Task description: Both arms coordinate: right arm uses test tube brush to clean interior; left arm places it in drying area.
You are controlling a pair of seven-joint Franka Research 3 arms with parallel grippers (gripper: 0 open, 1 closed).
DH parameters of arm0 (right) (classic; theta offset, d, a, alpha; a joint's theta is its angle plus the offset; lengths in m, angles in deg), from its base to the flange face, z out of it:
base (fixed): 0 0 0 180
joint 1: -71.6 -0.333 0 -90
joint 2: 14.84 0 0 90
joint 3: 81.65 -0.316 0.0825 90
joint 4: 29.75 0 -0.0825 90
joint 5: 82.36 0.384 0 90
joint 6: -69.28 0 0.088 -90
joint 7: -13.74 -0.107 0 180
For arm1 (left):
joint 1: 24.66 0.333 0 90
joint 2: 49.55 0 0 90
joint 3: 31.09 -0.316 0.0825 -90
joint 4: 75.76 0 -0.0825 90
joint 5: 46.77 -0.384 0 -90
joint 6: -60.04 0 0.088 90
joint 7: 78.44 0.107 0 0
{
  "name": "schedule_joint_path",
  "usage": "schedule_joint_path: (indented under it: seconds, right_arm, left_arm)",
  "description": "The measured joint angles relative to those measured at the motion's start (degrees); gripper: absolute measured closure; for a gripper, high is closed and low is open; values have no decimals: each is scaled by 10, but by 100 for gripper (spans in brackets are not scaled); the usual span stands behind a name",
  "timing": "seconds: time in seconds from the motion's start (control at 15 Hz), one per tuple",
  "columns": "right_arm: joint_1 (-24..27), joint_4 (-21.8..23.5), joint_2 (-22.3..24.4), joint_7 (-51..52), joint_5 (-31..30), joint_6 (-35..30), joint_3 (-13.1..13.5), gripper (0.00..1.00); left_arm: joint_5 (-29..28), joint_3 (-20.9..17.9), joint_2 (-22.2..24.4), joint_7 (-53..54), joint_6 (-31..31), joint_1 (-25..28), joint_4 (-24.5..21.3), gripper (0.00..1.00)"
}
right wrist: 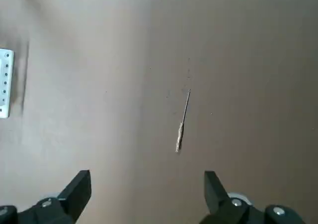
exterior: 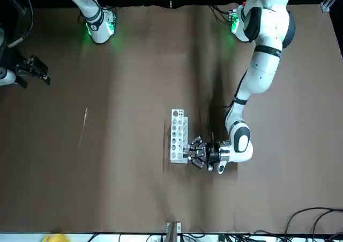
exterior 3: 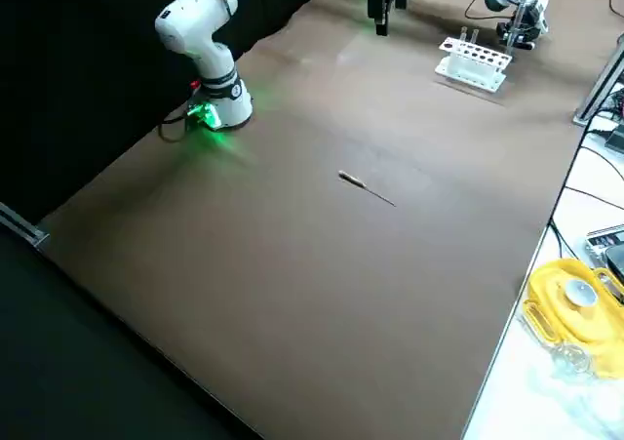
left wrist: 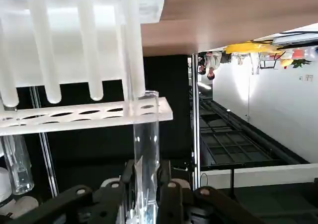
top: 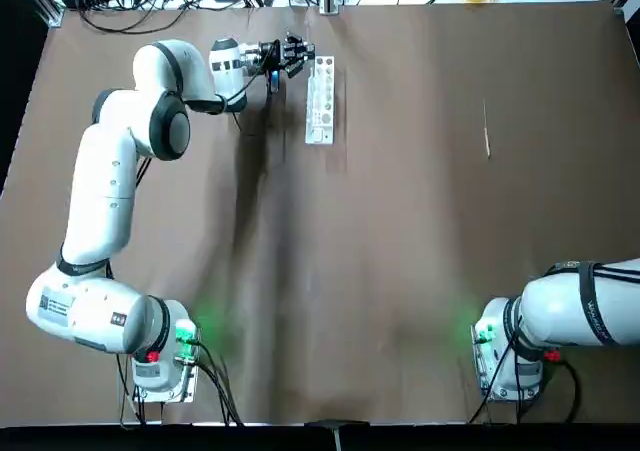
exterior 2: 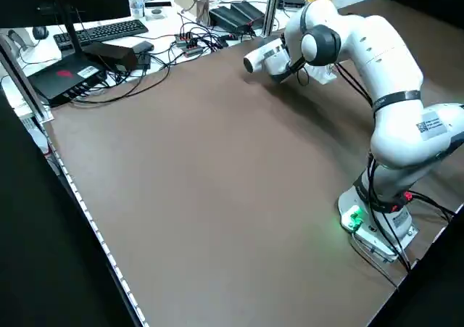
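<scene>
A: From overhead, where is everything?
B: The bare white left arm (top: 105,186) reaches to the far side of the brown table (top: 400,251), and its black left gripper (top: 293,55) sits just beside the far end of the narrow white rack with round holes (top: 320,99). The thin pale test tube brush (top: 486,131) lies alone on the cloth, well apart to the right. Only the base and lower links of the cable-strapped right arm (top: 570,311) show.

A: And from the front?
B: The left gripper (exterior: 194,152) touches the rack (exterior: 178,136) at its near end. The brush (exterior: 83,126) lies flat, far from it. The right gripper (exterior: 33,70) hangs at the picture's edge, raised above the table.

A: The side views?
B: The left one shows the left arm (exterior 2: 377,95) stretched out. The right one shows the brush (exterior 3: 366,187) mid-table and the rack (exterior 3: 473,64) far off.

A: The wrist cameras?
B: The left fingers (left wrist: 169,196) are clamped narrowly on a clear glass test tube (left wrist: 145,149) that passes through a hole of the rack (left wrist: 89,115). The right gripper (right wrist: 147,191) is spread wide and holds nothing, with the brush (right wrist: 182,122) on the table beneath it.
</scene>
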Motion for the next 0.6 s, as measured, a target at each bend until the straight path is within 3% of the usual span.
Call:
schedule_joint_path:
  seconds: [0.6]
  right_arm:
    - [1, 0, 0, 0, 0, 1, 2, 0]
  left_arm:
    - [0, -1, -9, 12, 1, 0, 3, 77]
